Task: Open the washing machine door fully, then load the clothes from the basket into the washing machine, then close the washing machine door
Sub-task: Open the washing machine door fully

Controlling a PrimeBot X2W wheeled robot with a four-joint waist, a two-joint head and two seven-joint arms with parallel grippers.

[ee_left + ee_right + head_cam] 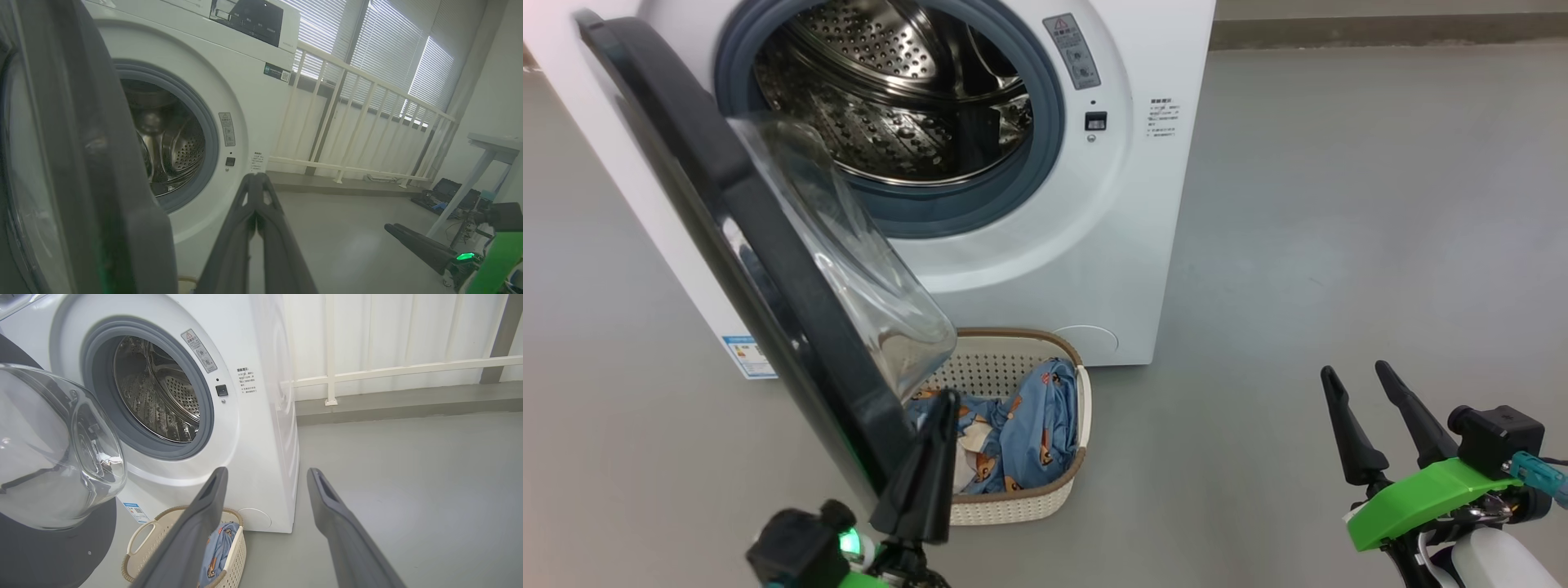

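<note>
Two claws: left claw [945, 404] at the lower left of the head view, right claw [1356, 371] at the lower right, well apart from each other.
Left claw state: its dark fingers are pressed together with nothing between them, seen meeting at the tips in the left wrist view [256, 179].
Left claw place: just beside the lower free edge of the washing machine door [768, 269]; I cannot tell whether it touches.
Right claw state: fingers spread, holding nothing, with bare grey floor [1339, 204] showing between them [267, 473].
Right claw place: over the floor, to the right of the machine and clear of it.
Washing machine door: swung well out from the front, hinged at the machine's left side in the head view; its clear glass porthole bowl [849, 261] bulges toward the opening.
Washing machine [1045, 269]: white, with the steel perforated drum [890, 98] and grey rubber gasket [1054, 122] uncovered; a blue energy label [747, 357] sits low on its front.
Basket [1013, 506]: on the floor, close against the foot of the machine, partly behind the open door in the head view.
Clothes [1029, 425]: light-blue bear-print fabric, bunched inside the basket.
</note>
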